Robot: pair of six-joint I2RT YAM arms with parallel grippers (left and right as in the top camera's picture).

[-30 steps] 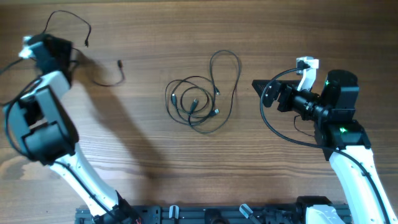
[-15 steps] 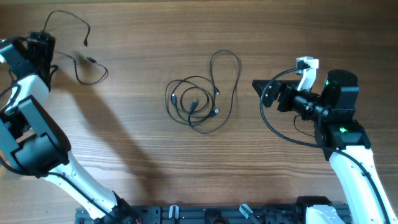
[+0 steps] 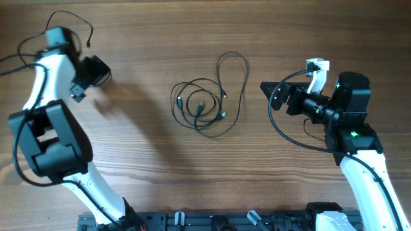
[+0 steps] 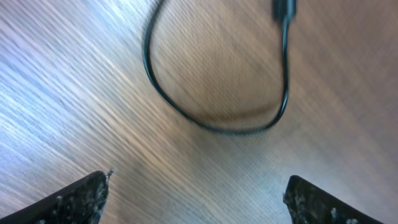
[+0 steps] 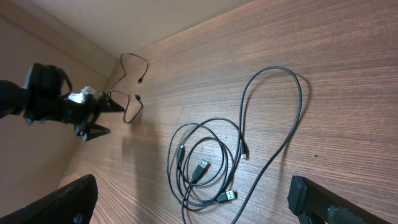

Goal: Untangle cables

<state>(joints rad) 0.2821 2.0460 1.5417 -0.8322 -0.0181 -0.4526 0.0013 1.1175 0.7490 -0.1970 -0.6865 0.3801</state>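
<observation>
A tangle of thin black cables with small plug ends lies mid-table, one long loop reaching away from it. The right wrist view shows the same tangle ahead of my right gripper, which is open and empty. In the overhead view that gripper sits right of the tangle, apart from it. One separate cable lies at the far left, partly hidden by my left arm. My left gripper hovers over it, open. Its wrist view shows a curved stretch of that cable on the wood beyond the gripper, nothing between the fingers.
The wooden table carries nothing else. The table's far edge meets a wall behind the separate cable. The arm bases and a black rail line the near edge.
My left gripper opened and let go of the separate cable. The left arm swung out to the far left, then back right over the cable. The right arm and the tangle stayed still.
</observation>
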